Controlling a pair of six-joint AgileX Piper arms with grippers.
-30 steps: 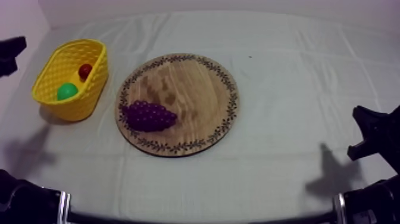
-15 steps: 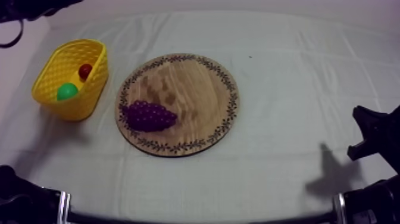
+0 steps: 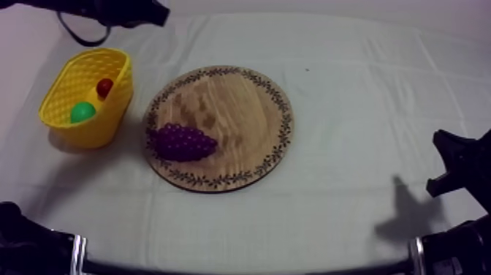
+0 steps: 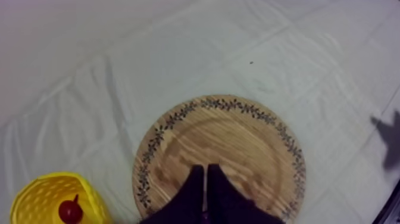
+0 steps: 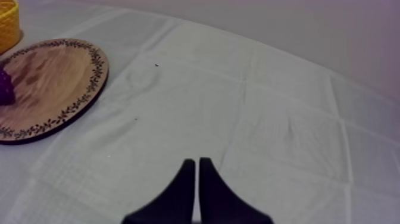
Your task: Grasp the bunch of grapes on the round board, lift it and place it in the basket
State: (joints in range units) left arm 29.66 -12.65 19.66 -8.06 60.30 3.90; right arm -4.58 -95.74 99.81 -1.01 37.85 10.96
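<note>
The purple bunch of grapes (image 3: 181,142) lies on the near left part of the round wooden board (image 3: 234,110). The yellow basket (image 3: 99,133) stands just left of the board. My left gripper (image 3: 157,13) hangs high at the far left, beyond the basket. In the left wrist view its fingers (image 4: 205,168) lie together as a wedge, shut on nothing, over the board (image 4: 238,149). My right gripper (image 3: 457,164) rests at the table's right side, shut (image 5: 196,161), far from the board (image 5: 53,83) and the grapes (image 5: 5,86).
Inside the basket lie a small red fruit (image 3: 104,87) and a green toy fruit (image 3: 82,112). The red fruit (image 4: 71,210) also shows in the basket (image 4: 36,190) in the left wrist view. Bare cloth stretches between the board and my right gripper.
My left arm has moved from the left edge and swung in across the far left, past the basket towards the board. The grapes and my right arm have stayed still.
</note>
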